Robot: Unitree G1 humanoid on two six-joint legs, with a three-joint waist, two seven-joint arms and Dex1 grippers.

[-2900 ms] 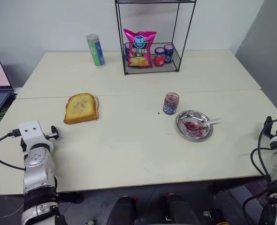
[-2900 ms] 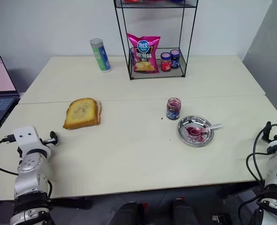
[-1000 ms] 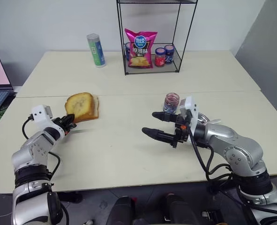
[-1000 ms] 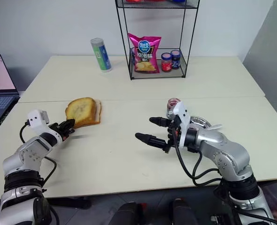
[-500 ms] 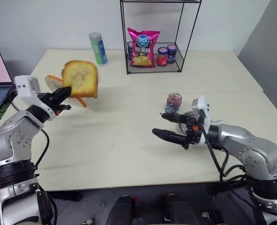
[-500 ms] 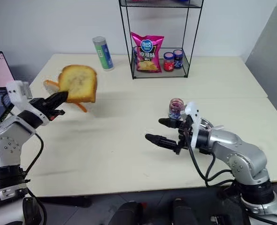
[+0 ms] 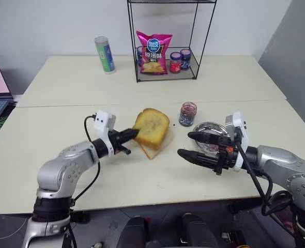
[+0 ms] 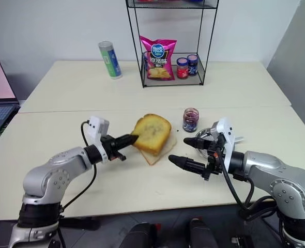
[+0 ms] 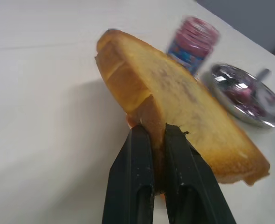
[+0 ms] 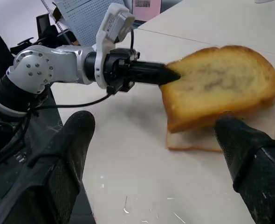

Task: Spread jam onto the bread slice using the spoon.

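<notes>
A: Where is the bread?

B: It is up off the table, near the middle. The left gripper has its two black fingers pinched tight on the edge of the bread. The bread leans, one side higher than the other.

A: How is the left arm bent?

B: It sticks out forward, and the gripper points toward the right, almost flat.

A: What is under the bread?

B: A thin pale slice hangs from the left gripper too, just below it.

A: And the right gripper?

B: Its fingers are spread wide and hold nothing. It points left at the bread, a little way off from it.

A: Where is the spoon?

B: It rests in the round dish near the small jar. Red jam sits in the dish too.
</notes>
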